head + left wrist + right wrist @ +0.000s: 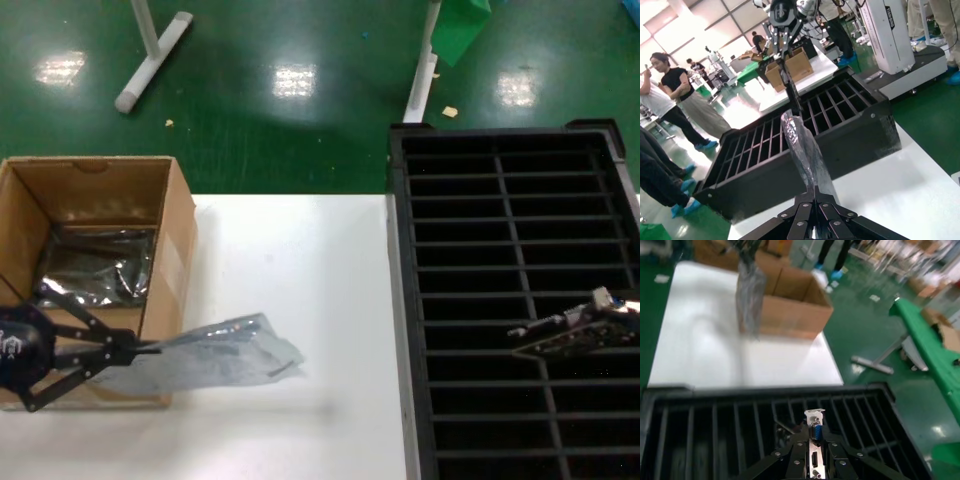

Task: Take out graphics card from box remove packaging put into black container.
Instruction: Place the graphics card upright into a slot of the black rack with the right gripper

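L gripper point(140, 348) clamped on one end of the packaging point(225, 355), in front of the box point(172, 250); bag hangs out over the white table point(300, 260). R gripper point(812, 437) closed on the graphics card point(814, 440), held over the black container point(520, 200) w/ bracket end pointing toward the wrist. Head view shows more grey plastic inside the box; wrist cams don't. L wrist cam: bag blocks part of the crate; people point(670, 95) in bkgd.
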